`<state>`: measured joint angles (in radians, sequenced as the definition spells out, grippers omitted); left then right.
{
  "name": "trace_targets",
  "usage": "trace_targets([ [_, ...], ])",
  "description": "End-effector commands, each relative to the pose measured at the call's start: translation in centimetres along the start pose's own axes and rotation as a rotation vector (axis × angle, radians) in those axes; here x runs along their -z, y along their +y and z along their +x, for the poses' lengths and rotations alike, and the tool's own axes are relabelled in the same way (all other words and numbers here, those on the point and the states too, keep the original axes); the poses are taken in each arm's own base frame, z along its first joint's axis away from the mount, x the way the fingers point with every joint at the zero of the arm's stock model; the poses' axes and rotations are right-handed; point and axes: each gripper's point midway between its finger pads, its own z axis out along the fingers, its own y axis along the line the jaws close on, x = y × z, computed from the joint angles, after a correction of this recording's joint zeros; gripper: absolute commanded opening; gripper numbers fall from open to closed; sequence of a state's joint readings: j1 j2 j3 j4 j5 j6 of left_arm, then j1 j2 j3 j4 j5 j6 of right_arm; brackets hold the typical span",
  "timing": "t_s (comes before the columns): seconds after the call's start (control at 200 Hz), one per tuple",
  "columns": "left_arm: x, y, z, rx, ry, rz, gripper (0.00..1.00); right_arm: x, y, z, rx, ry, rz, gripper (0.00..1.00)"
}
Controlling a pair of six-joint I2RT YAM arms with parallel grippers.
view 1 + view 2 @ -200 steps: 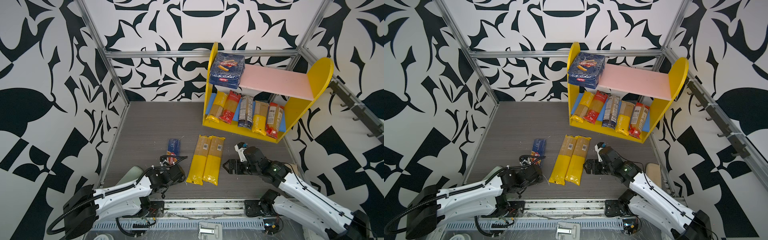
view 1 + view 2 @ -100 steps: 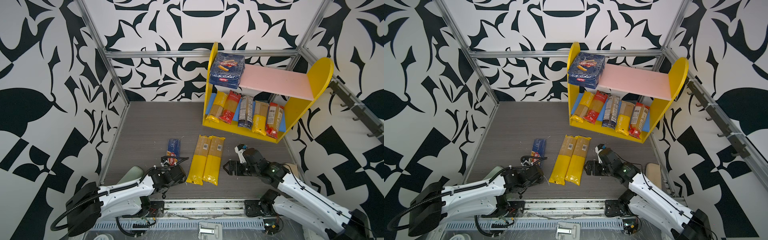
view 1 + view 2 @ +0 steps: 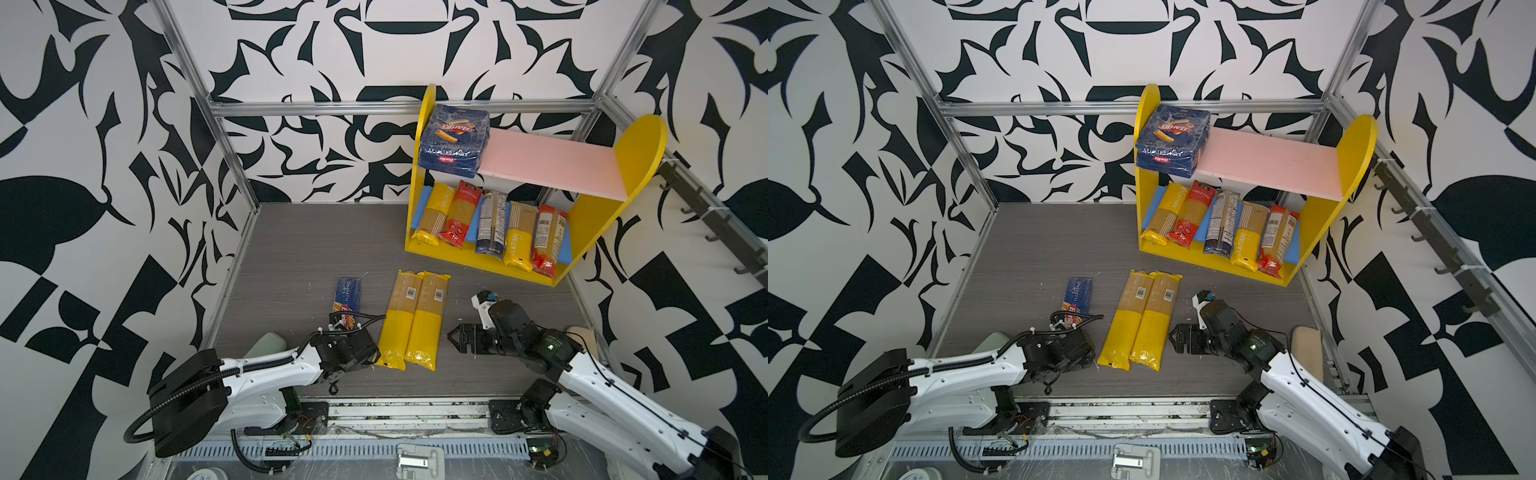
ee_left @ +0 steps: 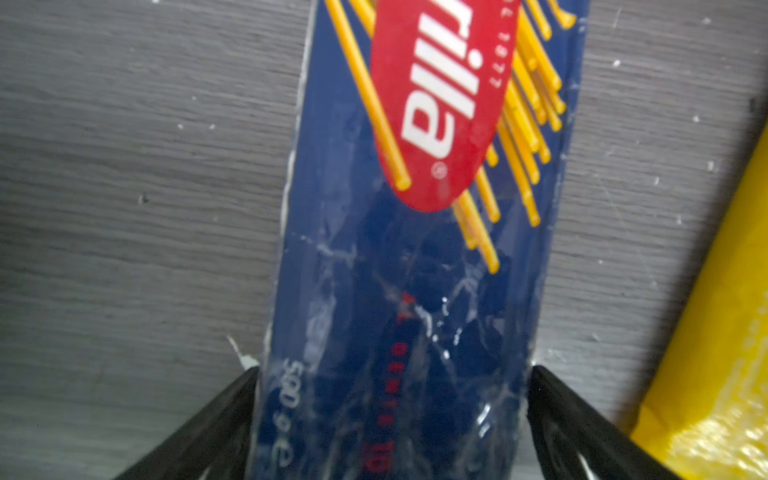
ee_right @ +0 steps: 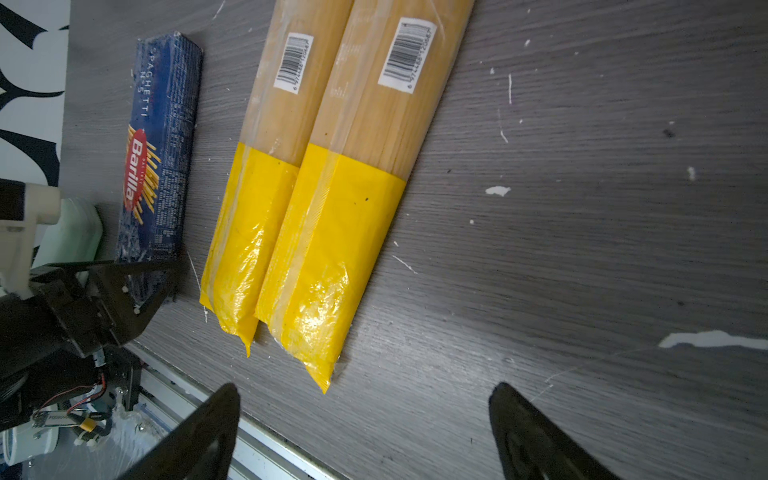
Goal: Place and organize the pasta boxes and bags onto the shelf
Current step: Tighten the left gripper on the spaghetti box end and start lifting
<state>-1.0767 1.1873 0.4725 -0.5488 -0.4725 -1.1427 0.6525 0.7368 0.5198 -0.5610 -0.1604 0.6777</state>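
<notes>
The narrow blue spaghetti box (image 3: 347,296) (image 4: 415,249) (image 5: 158,145) lies flat on the table. My left gripper (image 3: 347,326) (image 4: 392,374) is open and low over the box's near end, one finger along each long side. Two yellow-ended bags (image 3: 413,324) (image 5: 307,195) lie side by side to the right of the box. My right gripper (image 3: 455,340) (image 5: 365,390) is open and holds nothing, just right of the bags' yellow ends. The shelf (image 3: 636,158) stands at the back right. The wide rigatoni box (image 3: 453,141) sits on the shelf's pink board (image 3: 548,162). Several bags (image 3: 490,224) lie on its blue board.
A pale green object (image 3: 266,345) lies by my left arm near the front left edge. A beige pad (image 3: 586,336) sits at the front right beside my right arm. An aluminium rail (image 3: 415,409) runs along the table's front edge. Patterned walls close in three sides.
My left arm has shifted very slightly at the box's near end. The right arm and all the packs are where they were.
</notes>
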Motion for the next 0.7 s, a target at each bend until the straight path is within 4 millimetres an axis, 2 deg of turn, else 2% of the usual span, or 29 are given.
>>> trace_targets([
  [0.0,0.2,-1.4,-0.5,-0.011,-0.005,0.022,0.99,0.3,0.1,0.1,0.003,-0.008,-0.008,0.96],
  [0.325,-0.1,-2.1,-0.3,-0.035,0.017,0.026,0.96,0.9,-0.6,0.9,-0.009,-0.020,-0.010,0.96],
  [0.475,-0.2,-2.2,-0.1,-0.031,0.021,0.030,0.91,1.2,-0.6,1.0,-0.010,-0.023,-0.014,0.96],
  [0.655,-1.1,-1.9,0.7,-0.039,0.051,-0.006,0.86,1.4,-1.0,1.1,-0.016,-0.027,0.007,0.97],
  [0.695,-1.2,-1.9,0.8,-0.041,0.055,-0.006,0.80,1.5,-0.9,1.1,-0.017,-0.027,0.002,0.97],
])
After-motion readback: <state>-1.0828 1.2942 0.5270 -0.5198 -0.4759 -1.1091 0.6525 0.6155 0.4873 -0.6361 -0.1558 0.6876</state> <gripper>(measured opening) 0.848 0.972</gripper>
